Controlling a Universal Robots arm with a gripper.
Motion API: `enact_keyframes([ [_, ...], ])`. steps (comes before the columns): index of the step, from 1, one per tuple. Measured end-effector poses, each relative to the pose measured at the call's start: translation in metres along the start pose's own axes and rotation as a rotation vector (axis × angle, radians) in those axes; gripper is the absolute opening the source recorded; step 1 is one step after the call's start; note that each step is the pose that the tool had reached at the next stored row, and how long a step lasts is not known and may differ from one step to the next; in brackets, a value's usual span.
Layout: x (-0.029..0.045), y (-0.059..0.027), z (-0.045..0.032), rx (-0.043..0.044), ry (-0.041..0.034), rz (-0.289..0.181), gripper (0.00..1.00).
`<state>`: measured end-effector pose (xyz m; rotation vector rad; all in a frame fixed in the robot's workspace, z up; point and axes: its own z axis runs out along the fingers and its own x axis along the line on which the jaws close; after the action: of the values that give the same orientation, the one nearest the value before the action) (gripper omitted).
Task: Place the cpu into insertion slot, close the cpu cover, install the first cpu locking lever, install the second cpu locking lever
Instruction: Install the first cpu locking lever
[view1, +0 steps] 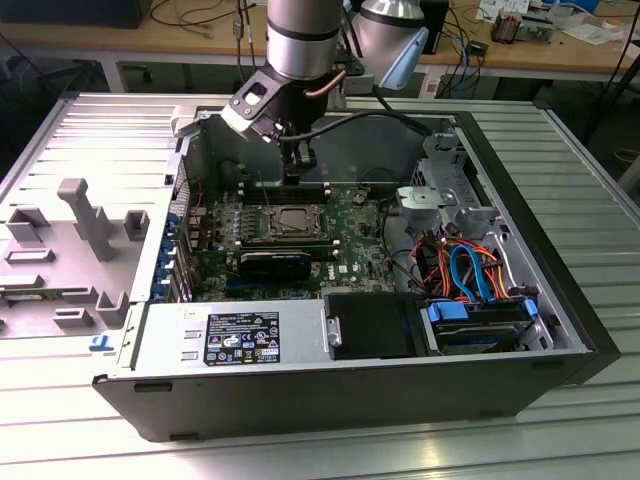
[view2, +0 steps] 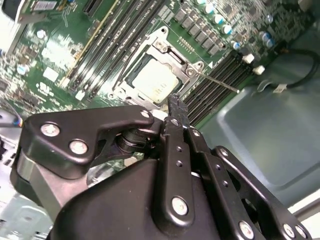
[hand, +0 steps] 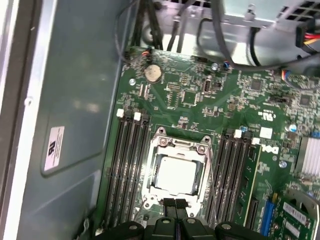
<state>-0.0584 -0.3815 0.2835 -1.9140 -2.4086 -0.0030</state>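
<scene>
In the first wrist view the pincer (hand: 175, 203) is clenched: its two black fingertips (hand: 169, 204) lie side by side with barely a seam between them and nothing gripped. They stand just at one edge of the insertion slot (hand: 150, 199), and whether they touch it cannot be told. The cpu (hand: 175, 175) lies flat in that slot, its pale top showing through the window of the cpu cover (hand: 177, 145), which is down over it. Most of the slot itself is hidden beneath the cover. In the second wrist view the pincer's own dark body hides the near side of the slot, and a thin locking lever (view2: 216, 81) juts out from the slot's corner across the black memory slots (view2: 220, 75) — not tucked down. In the exterior view the computer case (view1: 300, 345) lies open on the ribbed tabletop (view1: 580, 200), the slot about mid-board on the green motherboard (view1: 350, 225); the pincer hangs above the board's far edge, its tips too dark to make out there.
</scene>
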Motion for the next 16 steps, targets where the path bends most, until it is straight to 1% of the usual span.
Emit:
enact_keyframes([
  [3,0.0000,0.0000,0.0000,0.0029,-0.0022,-0.055,0.11],
  [6,0.0000,0.0000,0.0000,0.0045,-0.0033,-0.086,0.11],
  [10,0.0000,0.0000,0.0000,0.0058,-0.0043,-0.111,0.11],
  [16,0.0000,0.0000,0.0000,0.0066,-0.0049,-0.127,0.11],
])
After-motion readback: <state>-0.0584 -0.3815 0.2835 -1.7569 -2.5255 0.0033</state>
